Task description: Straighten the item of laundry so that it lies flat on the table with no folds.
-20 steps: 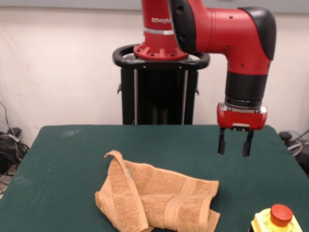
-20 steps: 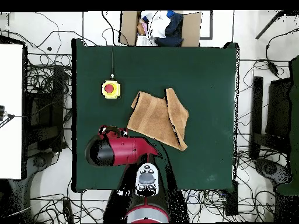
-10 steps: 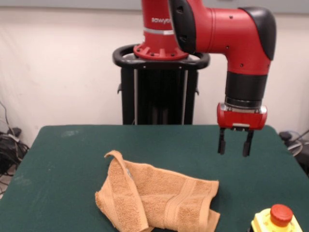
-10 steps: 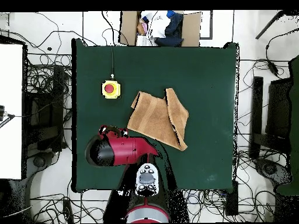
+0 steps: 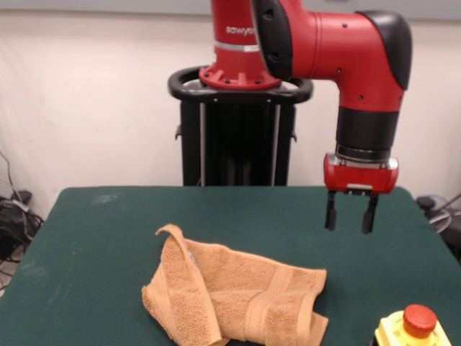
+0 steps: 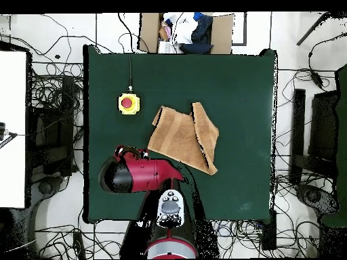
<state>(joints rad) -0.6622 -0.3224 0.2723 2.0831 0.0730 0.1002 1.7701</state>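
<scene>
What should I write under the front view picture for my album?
Red robot's open pincer hangs above the green table, beside a folded orange towel and a yellow box with a red button.

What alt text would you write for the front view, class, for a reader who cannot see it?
An orange-tan towel lies rumpled on a dark green table, one side folded over and a corner curling up. A red robot arm's open gripper hangs above the table to the towel's right, touching nothing. A yellow box with a red button sits at the lower right.
</scene>
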